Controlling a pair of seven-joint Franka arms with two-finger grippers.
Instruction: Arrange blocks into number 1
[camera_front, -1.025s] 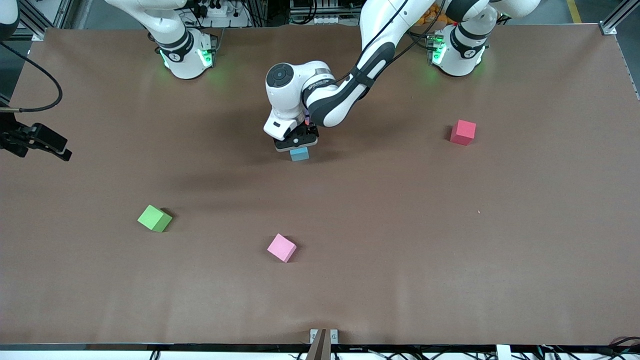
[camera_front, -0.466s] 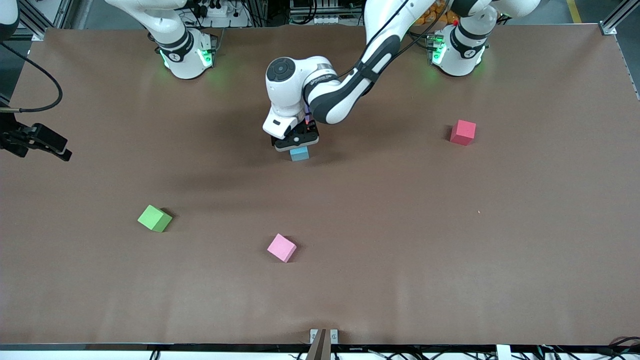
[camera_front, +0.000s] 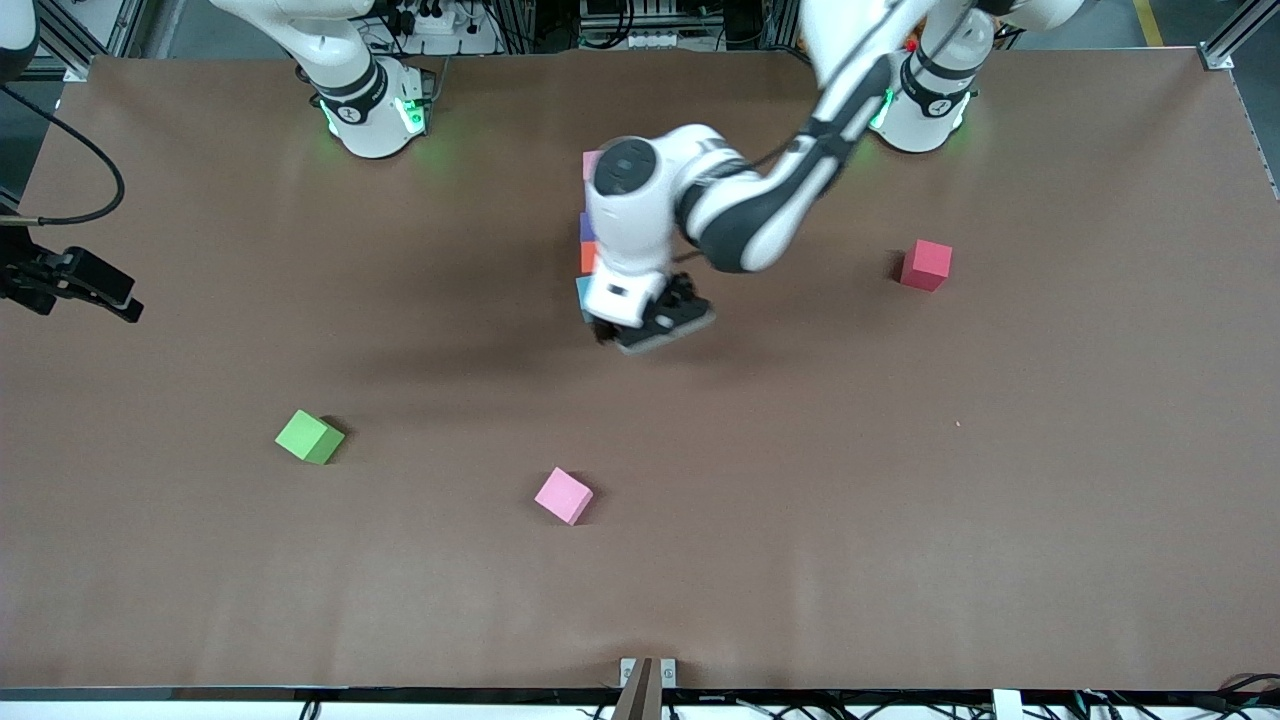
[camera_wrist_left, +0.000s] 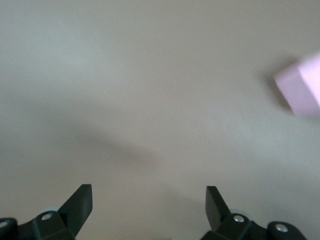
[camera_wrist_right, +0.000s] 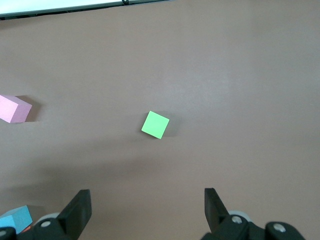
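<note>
A column of blocks stands mid-table, partly hidden by my left arm's wrist: light pink block, purple block, orange block, light blue block. The second purple block is hidden. My left gripper hangs open and holds nothing, over bare table beside the light blue block. The right gripper waits open, high above the table, at the edge of the front view. Loose blocks: green, pink, red.
The black right gripper with a cable juts in at the table edge. The brown table mat stretches to the front edge, where a small bracket sits.
My left gripper has come off the light blue block, lifted and swung toward the left arm's end. The block column that it covered now shows. The loose blocks have not moved.
</note>
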